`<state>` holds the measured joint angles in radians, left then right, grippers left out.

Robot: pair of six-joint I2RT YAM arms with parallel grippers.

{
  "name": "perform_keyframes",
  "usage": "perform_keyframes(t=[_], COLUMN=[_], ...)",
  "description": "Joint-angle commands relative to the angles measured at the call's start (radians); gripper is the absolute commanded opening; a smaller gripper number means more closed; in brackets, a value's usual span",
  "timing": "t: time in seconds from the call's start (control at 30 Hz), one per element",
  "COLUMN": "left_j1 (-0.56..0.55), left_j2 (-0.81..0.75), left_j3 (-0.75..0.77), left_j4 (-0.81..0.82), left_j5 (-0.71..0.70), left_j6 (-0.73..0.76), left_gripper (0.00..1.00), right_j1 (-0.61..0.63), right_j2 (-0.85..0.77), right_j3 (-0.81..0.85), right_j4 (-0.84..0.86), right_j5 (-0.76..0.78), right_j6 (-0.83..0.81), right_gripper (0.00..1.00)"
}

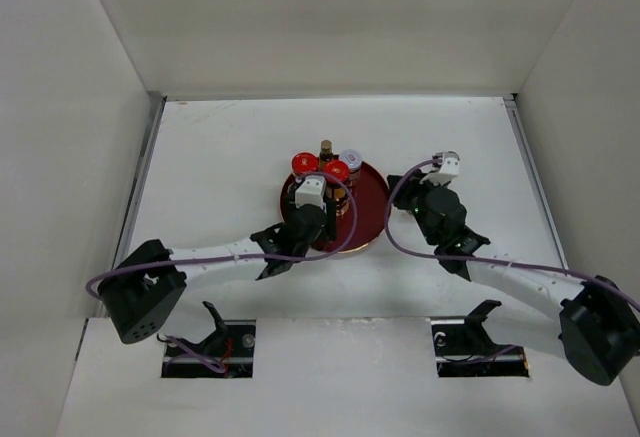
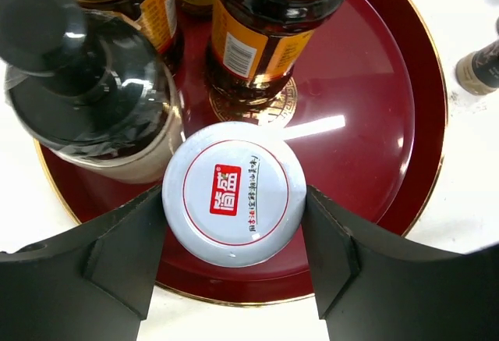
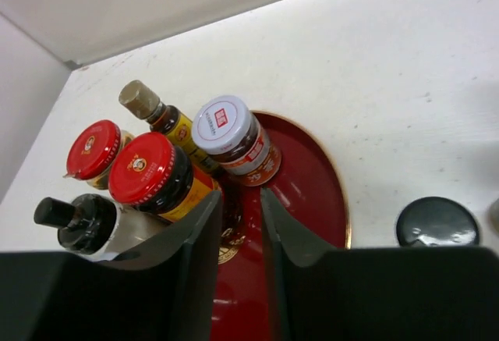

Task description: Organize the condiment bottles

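A dark red round tray [image 1: 365, 202] holds several condiment bottles: two red-capped jars [image 1: 304, 164], a slim tan-capped bottle [image 1: 326, 147] and a silver-capped jar [image 1: 351, 157]. My left gripper [image 2: 234, 200] is over the tray's near rim, its fingers [image 2: 129, 251] pressed against both sides of a white-capped jar [image 2: 234, 193] standing on the tray. A black-capped white bottle [image 2: 78, 83] and a red-capped jar [image 2: 265, 37] stand just beyond it. My right gripper [image 3: 240, 199] hangs at the tray's right side [image 3: 312, 193], its jaws a narrow gap apart with nothing between them.
A black-capped bottle stands on the white table right of the tray. The slim dark bottle [image 2: 479, 68] stands off the tray past its right rim. White walls enclose the table on three sides.
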<state>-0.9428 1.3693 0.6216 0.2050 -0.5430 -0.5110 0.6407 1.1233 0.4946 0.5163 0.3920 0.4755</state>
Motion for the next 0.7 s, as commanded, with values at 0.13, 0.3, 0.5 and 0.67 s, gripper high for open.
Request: perform_keyframes(t=[0.13, 0.3, 0.5, 0.67], left_j1=[-0.056, -0.086, -0.086, -0.017], left_j2=[-0.087, -0.145, -0.295, -0.551], left_j3=[0.021, 0.032, -0.043, -0.215], left_j4=[0.083, 0.091, 0.171, 0.269], left_j5=[0.005, -0.026, -0.095, -0.188], left_j6=[0.037, 0.097, 0.131, 0.111], left_gripper=[0.86, 0.98, 0.99, 0.96], right_j1=[-0.002, -0.039, -0.049, -0.069], right_j2=[-0.100, -0.143, -0.112, -0.057], right_j3=[0.026, 0.013, 0.032, 0.051], right_j4=[-0.183, -0.321, -0.429, -0.438], right_j5=[0.201, 0.258, 0.268, 0.237], right_j6=[0.005, 0.003, 0.020, 0.020], right_gripper=[0.48, 0.76, 0.84, 0.83])
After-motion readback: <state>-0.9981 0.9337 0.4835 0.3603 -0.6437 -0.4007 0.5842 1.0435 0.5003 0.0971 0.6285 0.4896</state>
